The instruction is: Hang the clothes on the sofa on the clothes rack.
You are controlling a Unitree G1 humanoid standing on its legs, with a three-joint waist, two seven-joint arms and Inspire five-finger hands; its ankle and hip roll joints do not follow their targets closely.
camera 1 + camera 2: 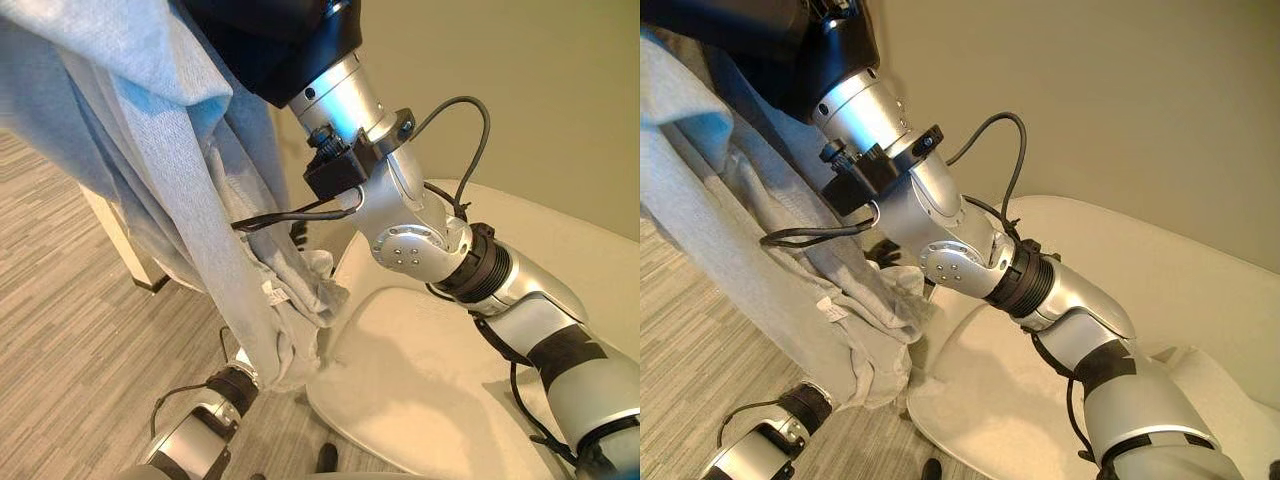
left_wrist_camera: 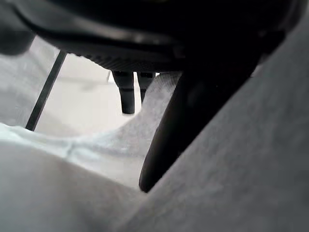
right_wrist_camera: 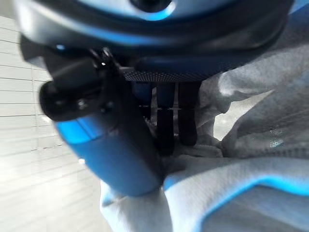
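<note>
Cloth is hanging in mid-air: the light grey garment (image 1: 180,190) is being held high, draping down past the sofa (image 1: 430,370) and over the wood-look floor (image 1: 60,300), with its lower end bunching just beside the sofa's near edge. The right hand (image 3: 159,121) is gripping it up top; in its wrist view the thumb and fingers are curling into the fabric, so it is clamped on the garment. The left hand (image 2: 188,111) is sitting lower, buried in the folds; its wrist view is showing the thumb lying against the cloth and two fingertips beyond, but whether they are closing on anything cannot be told.

Judging by this, the lifting step is in hand: the garment is already off the sofa cushion and is being carried, not yet hung. Something pale and upright is standing behind the fabric, though what it is part of is uncertain.

Next, the move probably calls for closing the left hand on the cloth, keeping the right hand's grip firm, and raising the cloth enough that its trailing end is clearing the floor before draping it over a bar. The loose lower folds could be snagging on the arm's cable.
</note>
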